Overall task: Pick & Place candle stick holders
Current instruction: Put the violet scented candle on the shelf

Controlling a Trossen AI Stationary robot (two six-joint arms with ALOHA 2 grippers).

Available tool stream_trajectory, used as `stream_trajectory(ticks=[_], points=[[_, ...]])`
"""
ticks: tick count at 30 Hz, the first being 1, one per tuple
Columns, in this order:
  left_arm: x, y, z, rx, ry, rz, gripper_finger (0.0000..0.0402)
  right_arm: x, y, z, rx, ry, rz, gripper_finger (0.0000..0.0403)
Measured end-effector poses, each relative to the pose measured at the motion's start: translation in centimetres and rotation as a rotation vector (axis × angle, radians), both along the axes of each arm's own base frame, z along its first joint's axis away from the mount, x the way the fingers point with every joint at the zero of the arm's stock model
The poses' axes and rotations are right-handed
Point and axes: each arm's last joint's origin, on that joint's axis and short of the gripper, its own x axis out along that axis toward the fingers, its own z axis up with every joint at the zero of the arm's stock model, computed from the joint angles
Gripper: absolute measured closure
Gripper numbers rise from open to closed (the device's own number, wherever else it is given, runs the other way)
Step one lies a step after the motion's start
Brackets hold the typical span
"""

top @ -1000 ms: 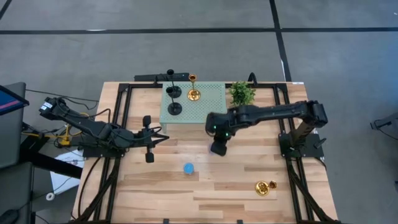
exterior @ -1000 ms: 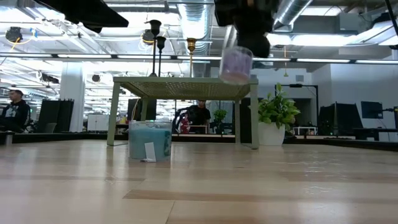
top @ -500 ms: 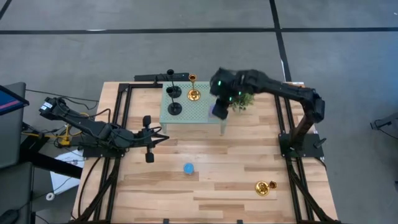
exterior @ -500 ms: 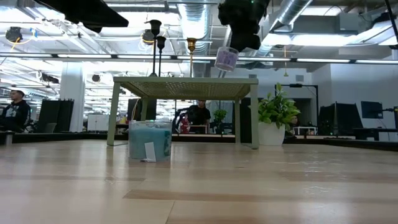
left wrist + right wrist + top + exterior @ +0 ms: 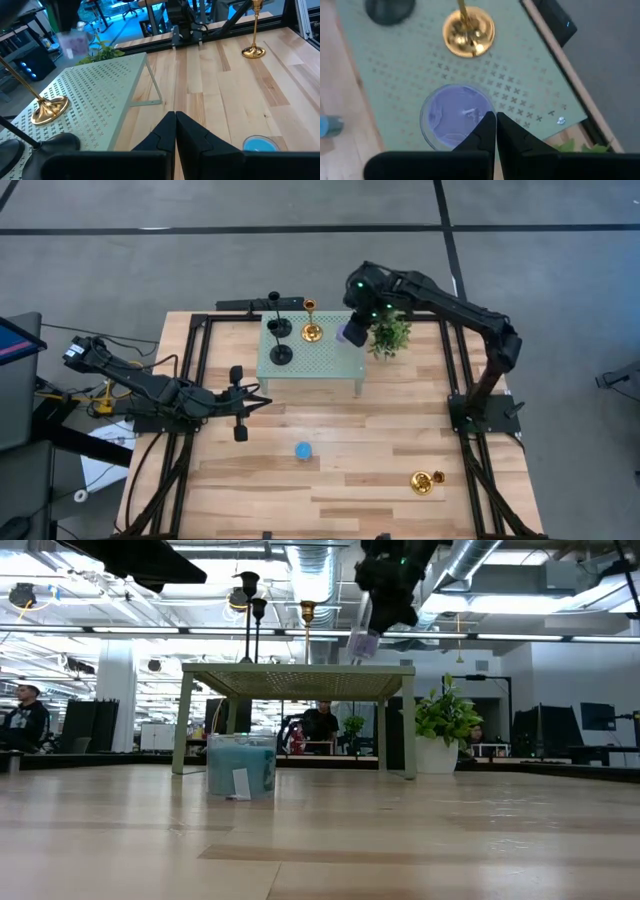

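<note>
My right gripper point(image 5: 352, 332) hangs over the far right corner of the green stand point(image 5: 335, 360), its fingers point(image 5: 487, 131) pressed together on the rim of a purple jar point(image 5: 456, 120), which dangles below them just above the perforated top; in the low view the jar point(image 5: 362, 643) sits a little higher than the stand's point(image 5: 300, 671) surface, under my gripper point(image 5: 385, 585). The nearest holder is a gold one point(image 5: 311, 328), standing upright on the stand just to the left of my gripper; from my wrist its round base point(image 5: 468, 31) shows just beyond the jar, apart from it. Farther left on the same top stand the two black holders point(image 5: 279, 338), upright and close to each other, one base point(image 5: 389, 7) just at the edge of my wrist view. The second gold holder point(image 5: 426, 481) stands well away from my gripper, on the bare table point(image 5: 380, 450) near its front right corner, upright on its base. The plant point(image 5: 388, 332) sits right beside my gripper on the other side, off the stand. A blue jar point(image 5: 302, 450) rests on the table well in front of the stand. My left gripper point(image 5: 238, 402) waits at the table's left side, fingers point(image 5: 175, 131) closed together on nothing, pointing toward the stand.
</note>
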Motion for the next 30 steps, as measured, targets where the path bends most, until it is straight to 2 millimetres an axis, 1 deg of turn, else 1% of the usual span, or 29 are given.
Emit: stream_trajectory(ticks=[2, 7, 9, 12, 16, 18, 21, 30], points=[[0.0, 0.0, 0.0, 0.004, 0.001, -0.001, 0.039, 0.4, -0.7, -1.0, 0.014, 0.027, -0.011, 0.0403], [0.0, 0.0, 0.0, 0.01, 0.001, -0.001, 0.039, 2.0, -2.2, -3.2, 0.04, 0.105, -0.006, 0.0403], [0.0, 0.0, 0.0, 0.01, 0.001, -0.001, 0.039, 2.5, -2.6, -3.2, 0.047, 0.123, -0.008, 0.0403], [0.0, 0.0, 0.0, 0.01, 0.001, -0.001, 0.039, 3.1, -3.2, -2.6, 0.032, 0.121, -0.002, 0.0403], [0.0, 0.0, 0.0, 0.01, 0.001, -0.001, 0.039, 3.7, -3.8, -2.4, 0.024, 0.137, -0.007, 0.0403], [0.0, 0.0, 0.0, 0.01, 0.001, -0.001, 0.039, 3.7, -4.0, -2.7, 0.022, 0.19, -0.022, 0.0403], [0.0, 0.0, 0.0, 0.01, 0.001, -0.001, 0.039, 3.2, -4.5, -3.1, 0.036, 0.221, -0.037, 0.0403], [0.0, 0.0, 0.0, 0.01, 0.001, -0.001, 0.039, 3.2, -4.5, -3.1, 0.034, 0.213, -0.037, 0.0403]])
